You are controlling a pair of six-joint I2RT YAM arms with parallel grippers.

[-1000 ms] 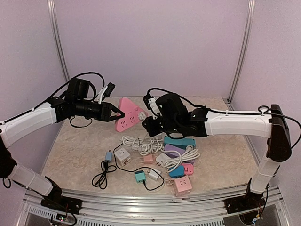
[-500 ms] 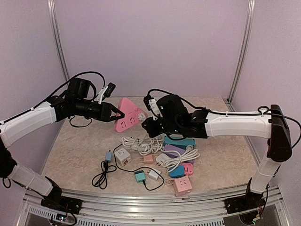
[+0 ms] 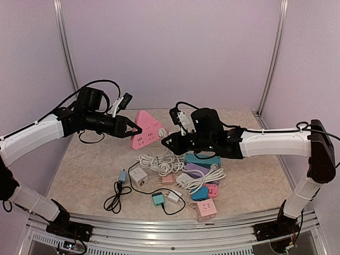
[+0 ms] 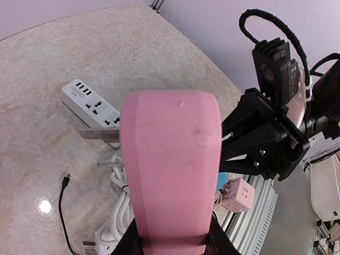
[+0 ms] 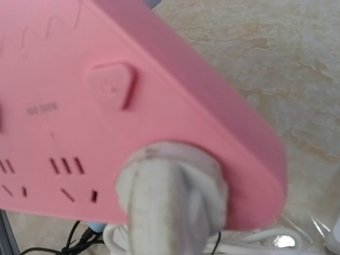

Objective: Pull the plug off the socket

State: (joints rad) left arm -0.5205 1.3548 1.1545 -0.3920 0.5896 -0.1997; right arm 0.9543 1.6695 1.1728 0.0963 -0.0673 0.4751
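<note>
Socket [image 3: 144, 129]: pink triangular block of rigid plastic, held in the air above the back of the table [image 3: 79, 164]. My left gripper [image 3: 136, 129] is clamped on its left edge. I judge it light but smooth-shelled. It may twist in my fingers when the pull comes, so that grip has to be firm.

Plug [image 5: 170, 196]: white, small and hard, with its collar against the socket face near the right corner and white cord below it. The best hold is across the plug body, not the soft cord, pulling straight out along the pins.

My right gripper [image 3: 166, 140] sits at that corner, but I cannot tell whether it has closed on the plug.

The right wrist and top views show the plug seated. Only the left wrist view shows a white power strip [image 4: 90, 103] lying on the table beyond the socket.
</note>
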